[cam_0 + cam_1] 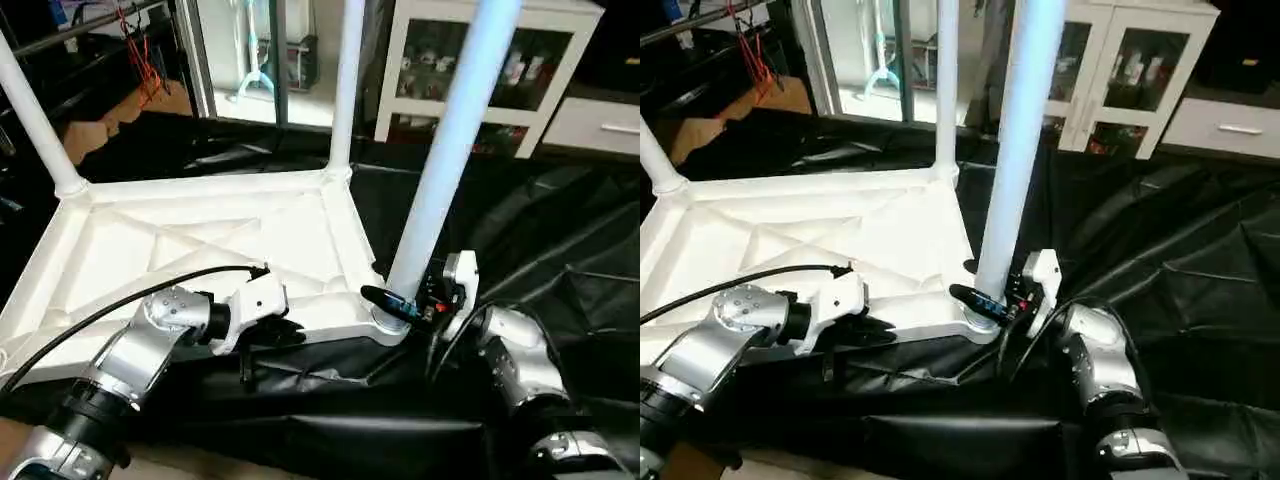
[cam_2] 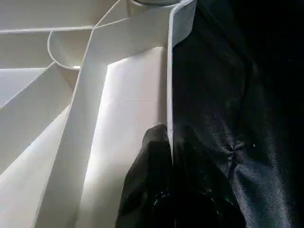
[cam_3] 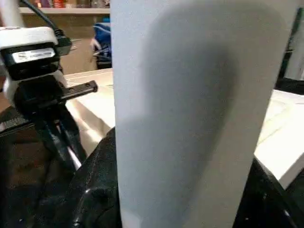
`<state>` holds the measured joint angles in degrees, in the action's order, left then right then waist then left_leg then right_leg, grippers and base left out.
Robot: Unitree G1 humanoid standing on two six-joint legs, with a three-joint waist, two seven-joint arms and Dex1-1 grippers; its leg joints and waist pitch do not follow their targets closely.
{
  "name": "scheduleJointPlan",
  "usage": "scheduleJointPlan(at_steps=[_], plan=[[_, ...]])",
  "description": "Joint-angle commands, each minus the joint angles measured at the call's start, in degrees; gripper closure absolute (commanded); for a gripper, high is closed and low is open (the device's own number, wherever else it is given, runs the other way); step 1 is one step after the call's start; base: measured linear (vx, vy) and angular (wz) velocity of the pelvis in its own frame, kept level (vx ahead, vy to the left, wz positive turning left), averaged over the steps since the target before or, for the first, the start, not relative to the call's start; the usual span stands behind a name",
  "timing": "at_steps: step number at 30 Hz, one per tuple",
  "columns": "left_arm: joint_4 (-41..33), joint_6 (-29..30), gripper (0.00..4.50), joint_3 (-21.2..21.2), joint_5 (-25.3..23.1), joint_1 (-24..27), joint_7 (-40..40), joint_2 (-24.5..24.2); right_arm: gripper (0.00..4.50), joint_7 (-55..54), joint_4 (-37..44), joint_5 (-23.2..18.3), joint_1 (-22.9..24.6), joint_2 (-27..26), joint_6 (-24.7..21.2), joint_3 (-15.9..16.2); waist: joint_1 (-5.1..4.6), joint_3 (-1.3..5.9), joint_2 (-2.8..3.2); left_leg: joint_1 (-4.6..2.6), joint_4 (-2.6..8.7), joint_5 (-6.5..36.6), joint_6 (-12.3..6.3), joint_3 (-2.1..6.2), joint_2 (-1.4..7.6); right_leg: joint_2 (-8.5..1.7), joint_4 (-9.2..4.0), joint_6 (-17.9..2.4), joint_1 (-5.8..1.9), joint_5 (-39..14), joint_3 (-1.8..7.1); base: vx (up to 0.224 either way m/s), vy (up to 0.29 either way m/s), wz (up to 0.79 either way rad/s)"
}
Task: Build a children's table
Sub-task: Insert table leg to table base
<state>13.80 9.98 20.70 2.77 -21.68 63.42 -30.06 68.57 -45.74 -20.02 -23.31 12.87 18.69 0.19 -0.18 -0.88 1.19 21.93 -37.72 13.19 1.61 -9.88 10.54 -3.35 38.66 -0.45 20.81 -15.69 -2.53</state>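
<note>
- Tabletop (image 1: 200, 250) lies underside up on black plastic sheeting (image 1: 560, 240), X-ribs showing, with legs standing in three corner sockets.
- Left gripper (image 1: 285, 330) is clamped on the tabletop's near rim; its black fingers (image 2: 147, 190) pinch the thin white wall.
- Right gripper (image 1: 395, 305) grips the nearest leg (image 1: 445, 150) just above its corner socket (image 1: 390, 325), one finger on each side.

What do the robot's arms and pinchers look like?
Both arms are shiny silver metal with rounded joints and black bands. The left tool has a white block behind two thin black fingers, and a black cable runs along that arm. The right tool has a white block too, black fingers, and little blue and red bits.
</note>
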Motion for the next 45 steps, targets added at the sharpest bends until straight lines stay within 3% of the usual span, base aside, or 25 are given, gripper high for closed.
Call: scheduleJointPlan(at_steps=[1,5,8,11,14,17,18,21,22,23,26,28,33,35,40,43,45], plan=[[-0.48,-0.06,4.5,-0.96,0.04,0.14,-0.46,-0.62,2.53,-1.76,-5.43,3.2,3.17,0.46,-1.45,0.17,0.1,1.9,0.78,-1.21,5.78,10.03,-2.34,1.48,3.21,-4.78,-4.8,-17.83,-1.85,3.84,2.33,0.0,0.0,0.0],[-0.44,-0.1,4.5,-0.99,-0.03,0.24,-0.85,-0.52,2.53,-3.11,-5.75,2.74,3.85,-0.16,-0.38,-0.74,0.21,2.24,0.82,-0.98,5.5,4.5,-4.96,1.42,3.03,-4.81,-4.38,-18.07,-2.02,12.42,2.29,0.0,0.0,0.0],[-0.4,0.18,4.5,-1.09,-0.01,0.28,-1.25,-0.3,2.53,-4.39,-5.87,2.62,4.09,-0.55,0.32,-1.17,0.17,2.05,0.87,-0.96,5.68,5.74,-5.05,1.45,3.1,-4.88,-4.59,-17.91,-1.98,10.91,2.26,0.0,0.0,0.0],[-0.75,1.24,4.5,-1.59,0.2,0.49,-2.36,0.45,2.53,-7.69,-6.52,2.99,4.0,-1.12,1.57,-1.71,0.06,1.9,0.79,-1.13,6.01,8.1,-3.73,1.45,3.23,-4.85,-4.87,-17.71,-1.88,7.71,2.33,0.0,0.0,0.0],[-3.57,7.0,4.5,-3.45,1.71,1.77,-8.35,5.08,2.53,-20.68,-8.14,4.58,3.3,-3.8,3.15,-3.8,-0.33,1.5,0.68,-1.25,6.51,9.89,-1.77,1.37,3.4,-4.94,-5.14,-17.76,-1.75,4.78,2.48,0.0,0.0,0.0],[-5.85,11.76,4.5,-4.9,3.56,2.22,-12.99,9.38,2.54,-30.41,-9.34,6.62,2.74,-5.5,3.71,-4.62,-0.77,1.12,0.48,-1.7,6.77,13.44,-0.64,1.26,3.04,-4.85,-6.06,-16.95,-1.72,-2.52,2.63,0.0,0.0,0.0],[-6.86,14.19,4.5,-5.66,4.03,1.79,-16.68,12.63,2.54,-37.93,-10.23,8.96,2.29,-6.11,3.84,-4.51,-0.77,1.25,0.21,-1.59,6.68,11.83,-0.81,1.19,2.9,-4.88,-6.21,-16.68,-1.88,-2.57,2.73,0.0,0.0,0.0],[-7.18,17.41,4.5,-6.75,3.44,0.79,-22.42,16.88,2.54,-46.69,-11.04,12.7,1.81,-6.37,3.26,-3.34,-0.65,1.46,0.41,-1.53,6.5,7.98,-1.32,1.11,2.75,-4.74,-6.23,-16.28,-1.87,0.41,2.62,0.0,0.0,0.0],[-6.29,20.39,4.5,-8.07,0.91,-0.97,-30.99,22.18,2.54,-54.87,-12.0,16.13,1.24,-7.02,2.05,-1.78,-0.68,1.57,0.35,-1.35,6.49,6.41,-1.77,1.11,2.81,-4.74,-6.07,-16.03,-2.07,2.37,2.6,0.0,0.0,0.0],[-5.79,20.94,4.5,-8.48,0.08,-1.53,-33.43,23.54,2.54,-56.17,-12.33,16.51,1.04,-7.32,1.43,-1.46,-0.45,1.7,0.47,-1.71,6.37,5.35,-1.98,1.1,2.88,-4.66,-6.08,-15.95,-1.9,4.4,2.55,0.0,0.0,0.0],[-3.99,22.21,4.5,-9.81,-3.1,-3.62,-41.97,28.4,2.54,-61.97,-14.33,18.08,-0.1,-8.64,-1.05,-0.28,-0.1,1.92,0.08,-1.38,6.15,3.58,-3.85,1.11,2.66,-4.64,-5.89,-15.16,-2.23,8.51,2.57,0.0,0.0,0.0],[-3.5,22.53,4.5,-9.61,-4.33,-4.38,-44.25,29.57,2.54,-65.0,-15.31,19.8,-0.83,-8.97,-1.7,0.53,0.1,1.84,0.03,-1.19,6.14,4.02,-4.59,1.1,2.48,-4.69,-6.06,-14.42,-2.26,7.97,2.53,0.0,0.0,0.0],[-3.73,23.32,4.5,-9.97,-4.64,-4.48,-45.67,29.37,2.54,-67.92,-15.97,19.63,-1.01,-10.13,-0.45,-1.24,0.24,1.53,-0.1,-1.3,6.57,7.6,-3.81,1.19,2.7,-4.73,-6.49,-13.06,-1.99,3.76,2.51,0.0,0.0,0.0],[-4.09,23.85,4.5,-10.29,-4.56,-4.22,-45.37,28.81,2.54,-67.66,-16.1,18.45,-1.1,-10.83,0.4,-2.3,0.15,1.49,0.16,-1.36,6.83,9.09,-2.77,1.3,2.81,-4.68,-6.58,-12.7,-1.88,2.48,2.54,0.0,0.0,0.0],[-4.7,22.79,4.5,-9.36,-4.16,-3.2,-41.52,26.98,2.54,-63.58,-15.88,14.82,-1.44,-12.29,1.1,-4.39,-0.06,1.46,0.25,-1.32,7.17,10.88,-2.08,1.42,2.95,-4.72,-6.64,-12.58,-1.82,2.78,2.6,0.0,0.0,0.0],[-6.17,21.12,4.5,-7.19,-3.12,-1.42,-34.21,22.45,2.54,-55.41,-13.25,12.1,-1.4,-11.49,-0.46,-5.18,-0.27,1.47,0.3,-1.15,7.33,11.84,-2.42,1.43,2.9,-4.78,-6.76,-12.8,-1.83,1.68,2.69,0.0,0.0,0.0],[-7.64,20.64,4.5,-6.27,-1.83,0.14,-27.84,17.77,2.54,-46.59,-10.69,9.93,-1.08,-9.31,-3.26,-5.21,-0.86,1.44,0.29,-0.64,7.5,10.49,-3.38,1.66,3.0,-4.75,-6.67,-13.24,-2.32,3.45,2.6,0.0,0.0,0.0]])
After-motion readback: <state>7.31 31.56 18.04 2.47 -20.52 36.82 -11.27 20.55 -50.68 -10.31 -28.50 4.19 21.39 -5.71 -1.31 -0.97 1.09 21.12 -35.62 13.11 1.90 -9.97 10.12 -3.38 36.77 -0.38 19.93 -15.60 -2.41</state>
